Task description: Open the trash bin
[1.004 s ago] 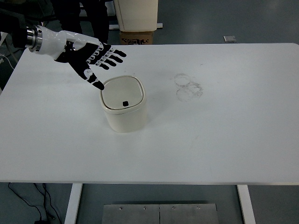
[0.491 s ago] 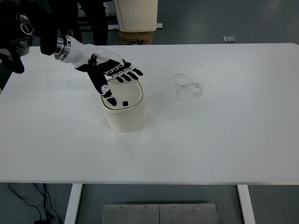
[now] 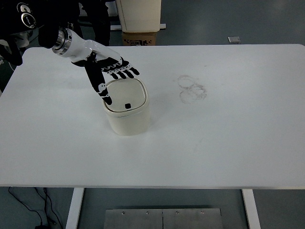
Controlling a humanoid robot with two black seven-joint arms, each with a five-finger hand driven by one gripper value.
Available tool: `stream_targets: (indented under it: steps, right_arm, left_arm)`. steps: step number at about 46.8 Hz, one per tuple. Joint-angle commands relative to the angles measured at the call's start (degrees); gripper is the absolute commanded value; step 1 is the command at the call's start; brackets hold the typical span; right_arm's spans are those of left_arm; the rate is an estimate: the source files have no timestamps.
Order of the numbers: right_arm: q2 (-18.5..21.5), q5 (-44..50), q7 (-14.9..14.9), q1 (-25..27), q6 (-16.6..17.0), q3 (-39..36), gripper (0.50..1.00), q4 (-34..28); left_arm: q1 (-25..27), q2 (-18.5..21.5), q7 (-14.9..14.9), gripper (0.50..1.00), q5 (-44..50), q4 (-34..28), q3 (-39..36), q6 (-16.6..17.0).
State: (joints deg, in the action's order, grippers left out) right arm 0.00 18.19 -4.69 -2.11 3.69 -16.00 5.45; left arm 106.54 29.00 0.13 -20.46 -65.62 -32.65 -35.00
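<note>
Nearest to the front edge of the white table [image 3: 228, 143] stands the cream trash bin [image 3: 127, 113], left of the middle and well away from every edge. Its lid [image 3: 125, 96] sits flat on top, with a small black square near the front of it. Above the bin's far left corner hangs the left hand [image 3: 106, 72], fingers spread apart and holding nothing; the thumb points down to the lid's left rim. Further right, faint ring marks [image 3: 192, 88] show on the tabletop. Beyond the far edge is a cardboard box [image 3: 139, 38].
</note>
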Motion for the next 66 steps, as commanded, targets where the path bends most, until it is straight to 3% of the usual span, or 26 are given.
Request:
stream_targets:
  steps: [1,66]
  right_arm:
    - [0.00,0.00,0.03,0.00,0.00,0.01,0.991,0.00]
    - [0.00,0.00,0.03,0.00,0.00,0.01,0.991,0.00]
  left_arm:
    - [0.16,0.00,-0.05,1.000,-0.54,-0.03,-0.31,0.00]
    - [-0.37,-0.96,-0.05,1.000,-0.81,-6.36,-0.40,0.00]
